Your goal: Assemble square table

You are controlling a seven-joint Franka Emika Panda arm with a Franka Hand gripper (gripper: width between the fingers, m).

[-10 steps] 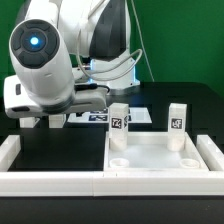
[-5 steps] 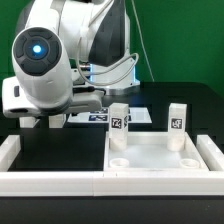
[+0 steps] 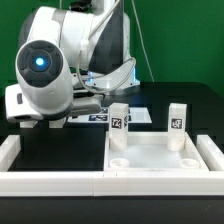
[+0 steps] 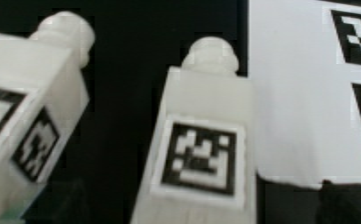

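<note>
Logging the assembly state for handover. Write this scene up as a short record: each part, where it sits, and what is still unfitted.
tabletop: lying flat beside the border wall
first upright leg: standing on a far corner
second upright leg: standing on the other far corner
near corners: both without legs
first loose leg: lying on the black table
second loose leg: lying beside the marker board
arm: at the exterior view's left

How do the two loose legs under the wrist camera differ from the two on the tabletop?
The loose legs lie flat on the black table beside the marker board; the tabletop legs stand upright at the slab's back corners. Loose legs show bare end pegs; no peg shows on tabletop legs. All are white tagged blocks.
</note>
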